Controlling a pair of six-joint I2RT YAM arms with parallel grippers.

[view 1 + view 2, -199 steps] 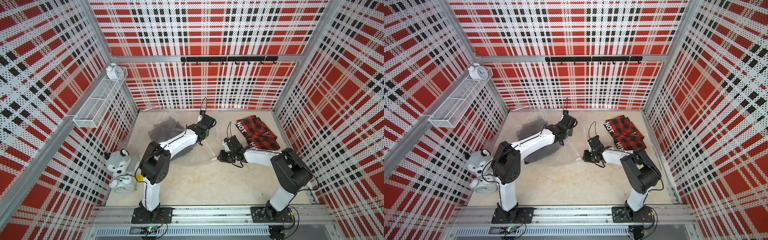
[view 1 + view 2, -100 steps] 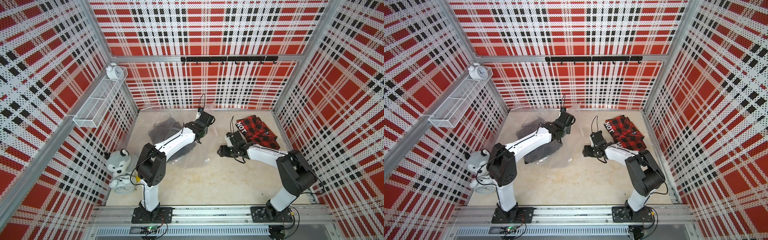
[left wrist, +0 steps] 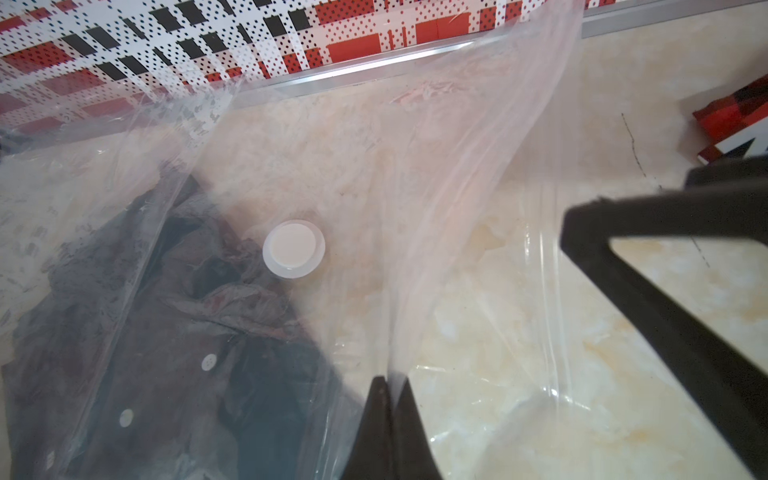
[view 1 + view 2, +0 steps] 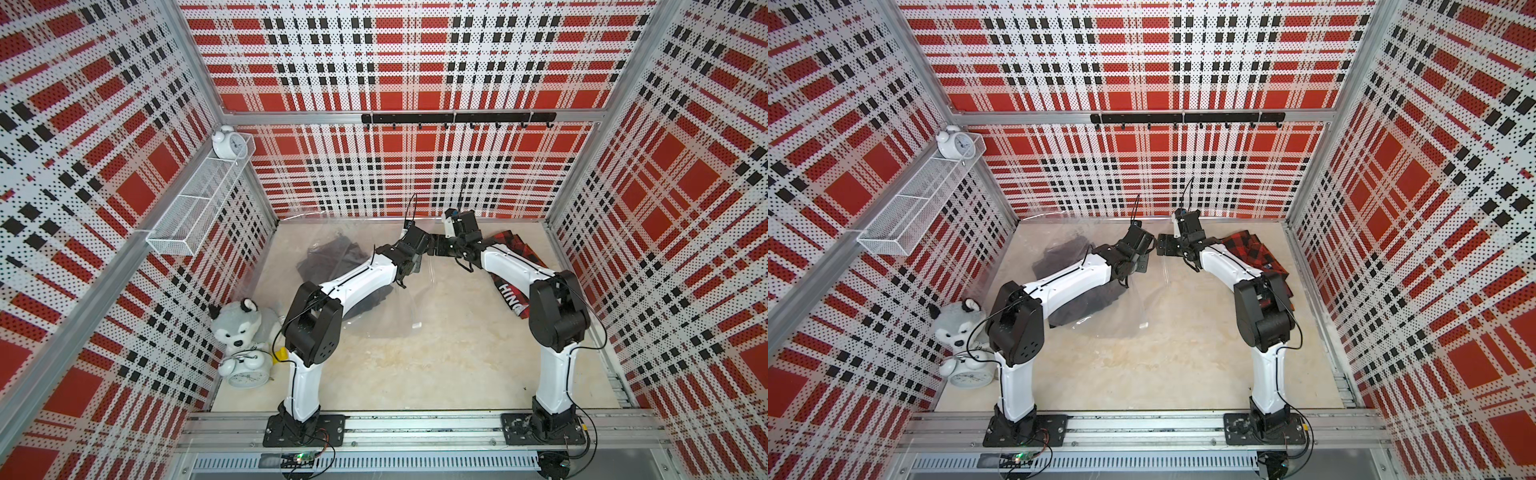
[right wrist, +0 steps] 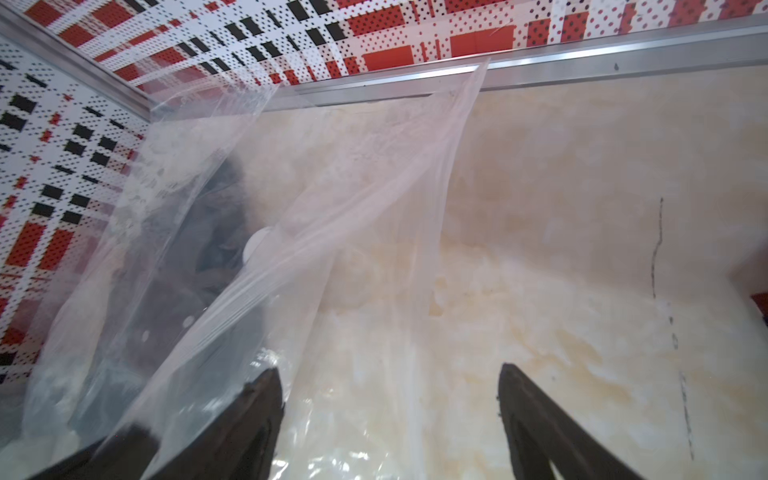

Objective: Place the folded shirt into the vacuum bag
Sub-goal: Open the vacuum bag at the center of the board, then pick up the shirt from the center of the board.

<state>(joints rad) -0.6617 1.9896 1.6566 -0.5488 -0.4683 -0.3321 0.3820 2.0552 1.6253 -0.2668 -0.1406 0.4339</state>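
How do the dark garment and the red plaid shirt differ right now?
The dark garment lies inside the vacuum bag; the red plaid shirt lies outside it, uncovered. The dark garment is plain with small white buttons; the red plaid shirt is checked red and black with white lettering. The dark garment sits on the robot's left, the red plaid shirt on its right. Both lie on the table.

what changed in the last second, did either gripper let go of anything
The right gripper moved toward the back wall, up beside the left gripper, and opened its jaws, apparently letting go of the vacuum bag. Unchanged: the left gripper stays shut on the bag's edge, and the plaid shirt lies outside the bag.
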